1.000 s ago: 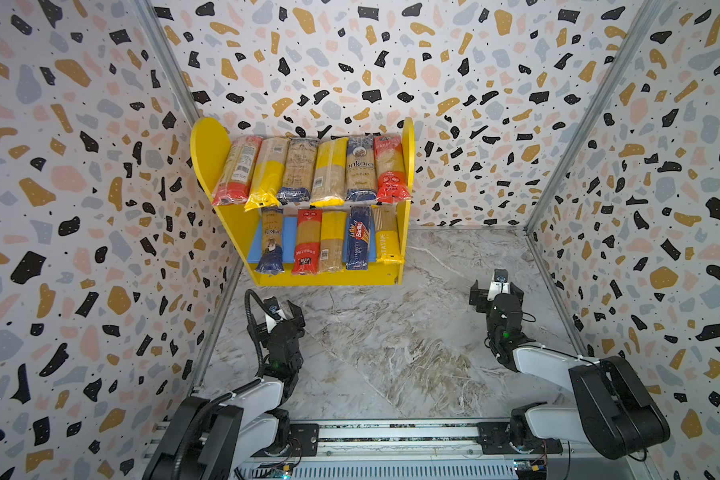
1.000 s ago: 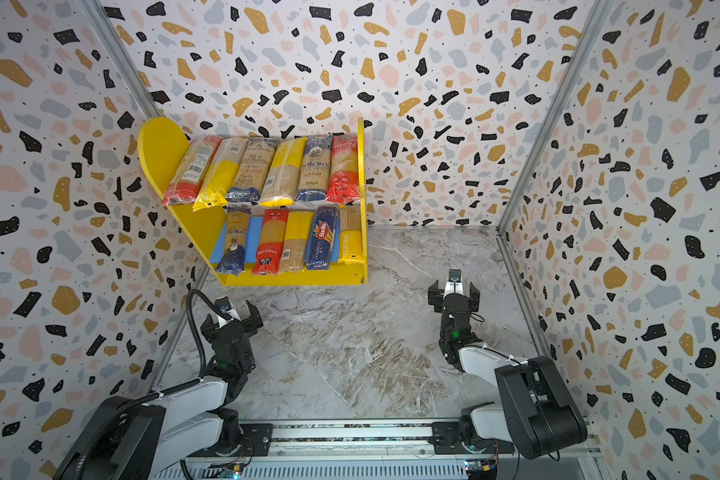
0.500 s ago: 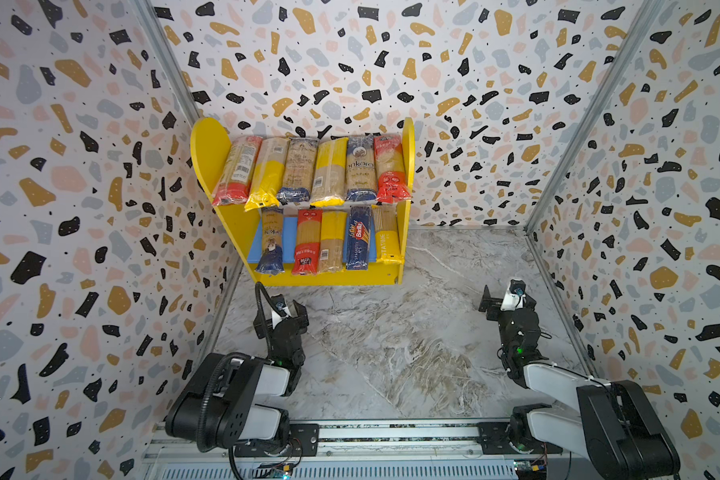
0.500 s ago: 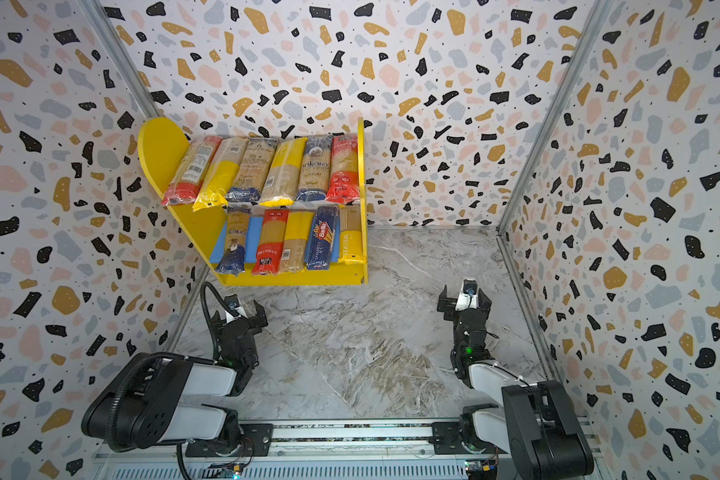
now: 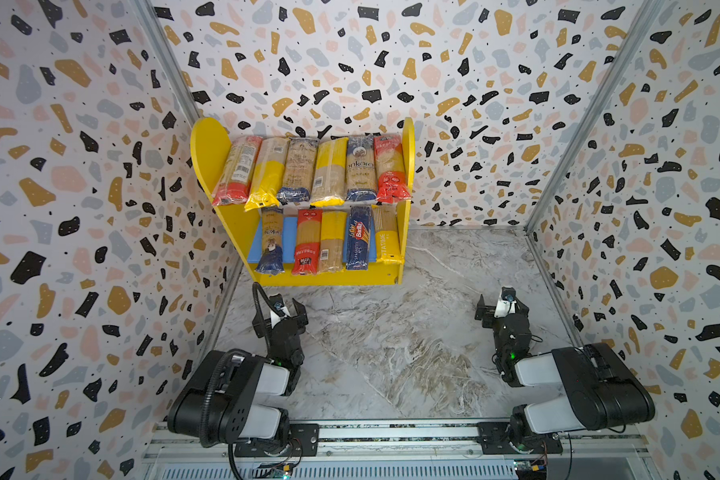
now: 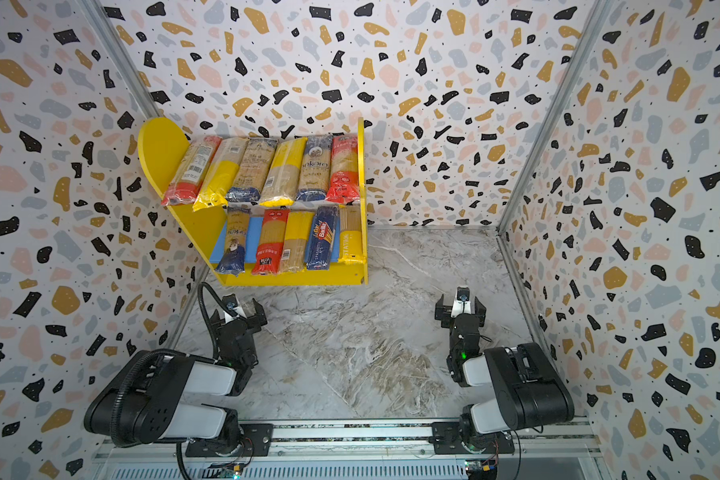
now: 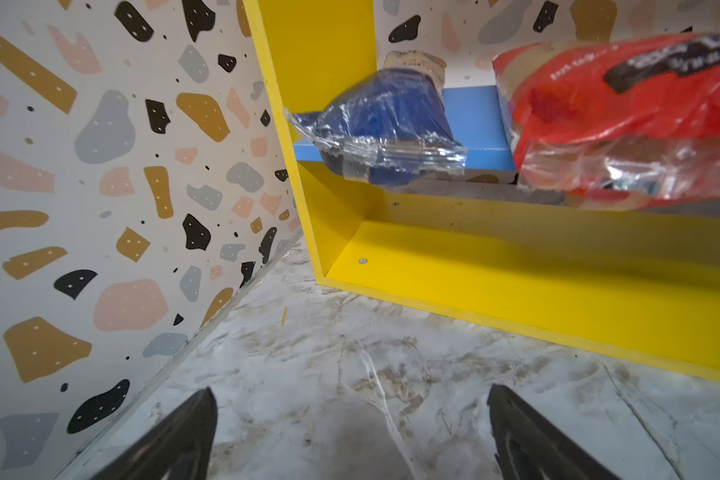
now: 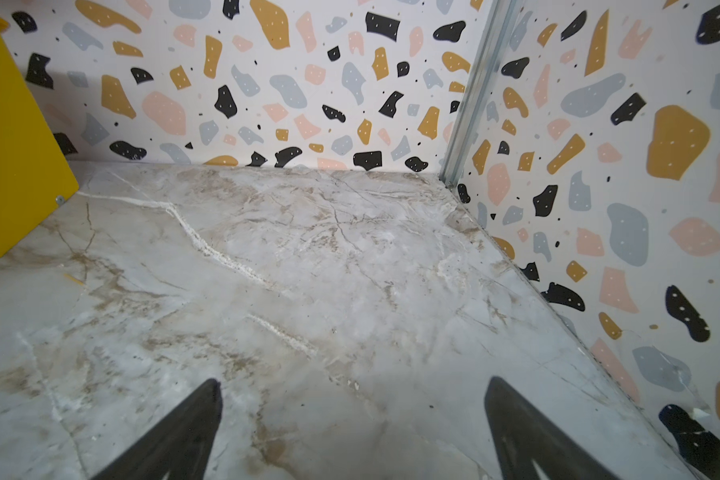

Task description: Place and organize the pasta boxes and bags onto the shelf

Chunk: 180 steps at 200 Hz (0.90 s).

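**Both sets of jaws empty, all the pasta up on the shelf**

So the left arm (image 5: 233,390) sat folded low by the front rail. The left jaws were spread wide with nothing between them, just bare marble counter (image 7: 350,395) under the tips. A little ahead of them, off toward the side wall, a tiny yellow scrap (image 7: 284,316) lay on the counter. Straight past that was the shelf (image 7: 516,270), with its yellow base front near the left jaws but not touching.

Above the base, the blue lower board (image 7: 470,108) carried a blue-ended bag (image 7: 383,124) right beside the shelf's side panel. Its crinkly clear end stuck out over the board's edge toward the jaws. The red bag (image 7: 620,112) next to it overhung the same way.

The right arm (image 5: 582,386) was much the same. The right jaws were wide apart and held nothing, with only counter between them. They pointed at the back corner, and the shelf's yellow side panel sat ahead and off to one side, well apart.

In both top views the lower board held five packs lengthwise. After the blue-ended bag there was a strip of bare blue board, then came the red bag, a yellow pack (image 5: 331,241), the dark blue Barilla box (image 5: 358,239) and a yellow-ended bag (image 5: 386,241) against the far panel.

Farther back and higher, the upper row (image 5: 329,170) was six bags side by side from panel to panel, with their near ends hanging over the front edge. Behind it all were the speckled walls (image 5: 433,62).
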Each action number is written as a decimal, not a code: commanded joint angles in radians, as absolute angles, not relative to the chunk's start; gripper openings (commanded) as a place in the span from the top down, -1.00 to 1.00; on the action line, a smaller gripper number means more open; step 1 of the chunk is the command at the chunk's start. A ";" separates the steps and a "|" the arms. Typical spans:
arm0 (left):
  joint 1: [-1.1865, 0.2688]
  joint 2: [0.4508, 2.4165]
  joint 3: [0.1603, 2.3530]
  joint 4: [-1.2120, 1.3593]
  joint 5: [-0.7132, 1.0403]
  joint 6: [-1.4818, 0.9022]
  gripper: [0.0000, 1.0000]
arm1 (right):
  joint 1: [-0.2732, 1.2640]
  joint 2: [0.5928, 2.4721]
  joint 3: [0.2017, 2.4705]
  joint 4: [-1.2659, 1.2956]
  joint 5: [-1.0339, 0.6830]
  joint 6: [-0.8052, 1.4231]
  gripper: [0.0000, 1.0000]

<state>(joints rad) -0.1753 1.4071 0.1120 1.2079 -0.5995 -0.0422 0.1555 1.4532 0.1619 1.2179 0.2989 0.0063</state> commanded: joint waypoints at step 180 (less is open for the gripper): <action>-0.141 1.391 0.147 1.230 -0.553 -0.066 -0.99 | 0.078 1.491 0.201 1.259 0.082 0.000 -0.98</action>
<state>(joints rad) -0.1459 1.4036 0.1333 1.1824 -0.5549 -0.0525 0.0765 1.5063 0.1875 1.2480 0.0895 0.0059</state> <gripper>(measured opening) 0.995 0.989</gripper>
